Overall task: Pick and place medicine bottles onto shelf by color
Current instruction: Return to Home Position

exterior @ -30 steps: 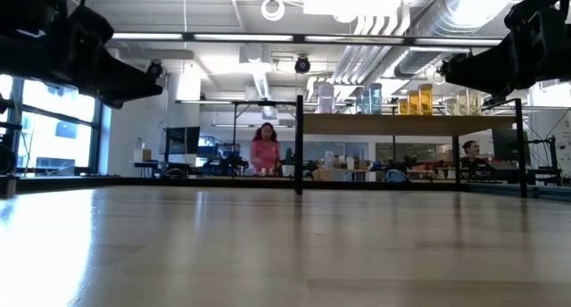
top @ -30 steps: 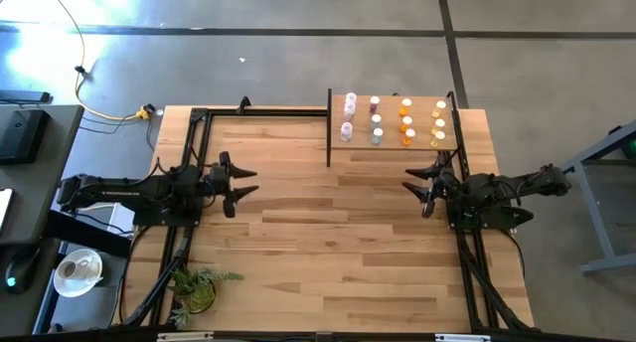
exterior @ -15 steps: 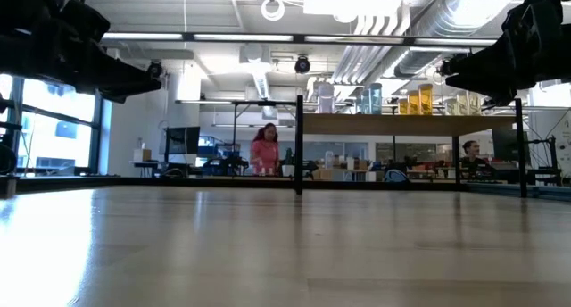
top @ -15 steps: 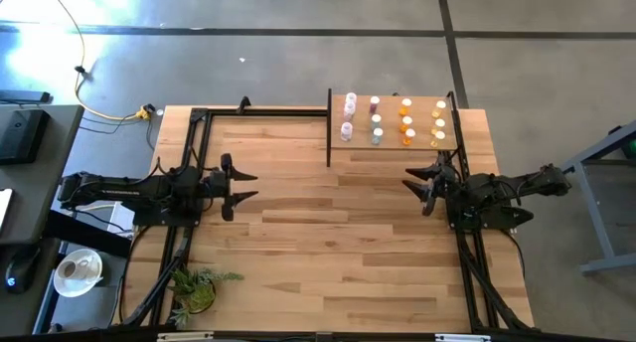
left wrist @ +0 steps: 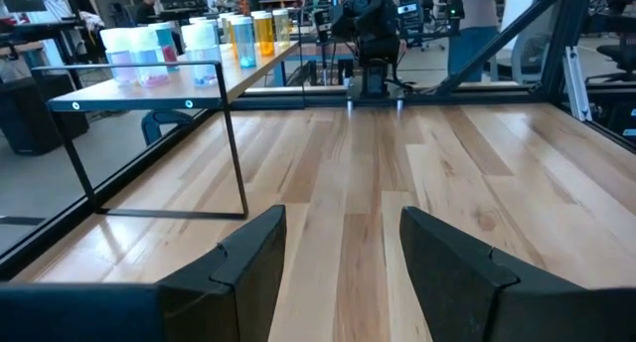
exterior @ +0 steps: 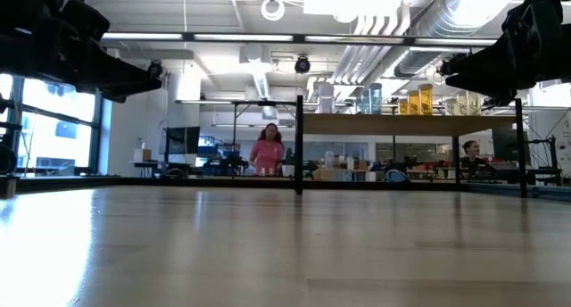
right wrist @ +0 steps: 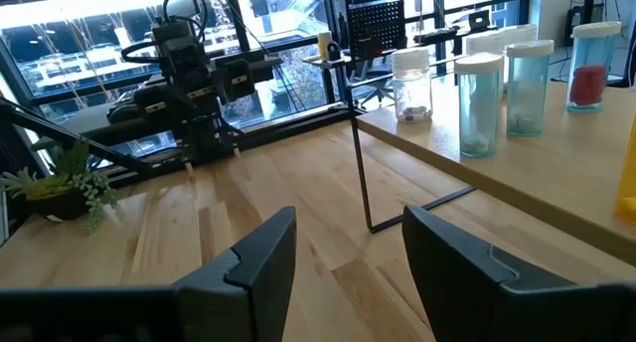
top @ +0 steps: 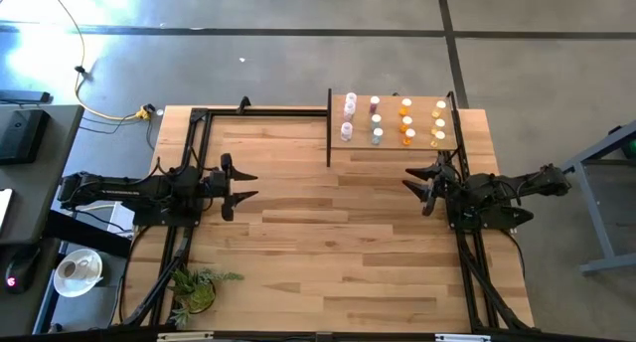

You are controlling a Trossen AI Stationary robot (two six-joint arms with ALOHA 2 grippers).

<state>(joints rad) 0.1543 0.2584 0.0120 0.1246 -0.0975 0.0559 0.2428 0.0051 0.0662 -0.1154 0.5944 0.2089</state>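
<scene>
L tool [top: 252, 183] hangs over the left side of the counter [top: 328, 233], fingers about half open, nothing btwn them, touching nothing. R tool [top: 407, 180] is over the right side, just in front of the shelf [top: 391, 111], also about half open & empty. All medicine bottles [top: 406, 123] stand on the shelf at the far right corner, lined up by colour: pale pink, grey-teal, orange, yellow. Plant [top: 197, 287] sits at the near-left edge.

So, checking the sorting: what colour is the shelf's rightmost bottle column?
Yellow bottles, clearest in the high view.
</scene>
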